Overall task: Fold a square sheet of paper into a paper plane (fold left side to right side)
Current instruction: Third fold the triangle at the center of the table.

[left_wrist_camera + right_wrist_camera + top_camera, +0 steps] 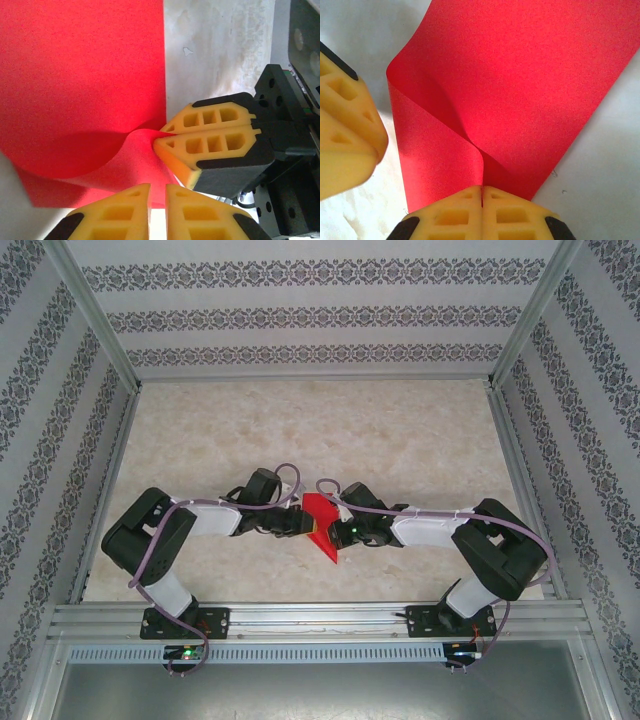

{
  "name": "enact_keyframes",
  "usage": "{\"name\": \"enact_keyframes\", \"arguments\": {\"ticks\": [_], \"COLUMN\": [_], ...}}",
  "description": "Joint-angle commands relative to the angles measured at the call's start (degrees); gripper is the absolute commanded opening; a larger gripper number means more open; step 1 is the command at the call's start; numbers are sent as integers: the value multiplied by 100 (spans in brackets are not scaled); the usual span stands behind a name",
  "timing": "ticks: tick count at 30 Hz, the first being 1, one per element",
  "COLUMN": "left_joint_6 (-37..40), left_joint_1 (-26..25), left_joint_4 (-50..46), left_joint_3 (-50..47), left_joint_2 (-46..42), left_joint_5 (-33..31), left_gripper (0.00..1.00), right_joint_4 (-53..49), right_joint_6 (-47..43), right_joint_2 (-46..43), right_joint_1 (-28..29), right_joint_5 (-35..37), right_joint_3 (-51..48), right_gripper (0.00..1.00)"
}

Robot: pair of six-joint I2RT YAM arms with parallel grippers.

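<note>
Looks mid-fold: the red sheet (pixel 322 530) lies near the middle of the desk (pixel 300 430), between both arms. The right gripper (pixel 482 189) is pinched tight on a lifted, curling edge. The left gripper (pixel 158 187) sits at the sheet's edge, fingers almost together, can't tell if it's got paper. Next up, I'd guess: carry the flap across, line up edges.

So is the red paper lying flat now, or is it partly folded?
Partly folded, not flat: the square sheet of paper bends over itself in a soft curl where the right hand pinches it.
</note>
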Motion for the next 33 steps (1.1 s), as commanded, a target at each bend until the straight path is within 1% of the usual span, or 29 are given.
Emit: {"name": "enact_keyframes", "arguments": {"ticks": [1,5,10,19,33], "left_joint_6": [56,62,259,492,681], "left_joint_1": [-98,-123,-136,-134,-136], "left_joint_4": [114,58,-319,-750,-1072], "left_joint_3": [146,227,268,351,368], "left_joint_2": [64,167,249,368,403], "left_joint_5": [-29,-24,-272,-484,-700], "left_gripper": [14,14,14,13,12], "right_joint_4": [-495,-519,-528,-569,-586], "right_joint_6": [-40,-43,-53,-75,-74], "right_joint_2": [253,256,252,279,256], "right_joint_1": [-58,-55,-59,-68,-61], "right_joint_5": [184,176,177,193,211], "right_joint_3": [-200,-183,-182,-182,-200], "right_gripper": [0,0,0,0,0]}}
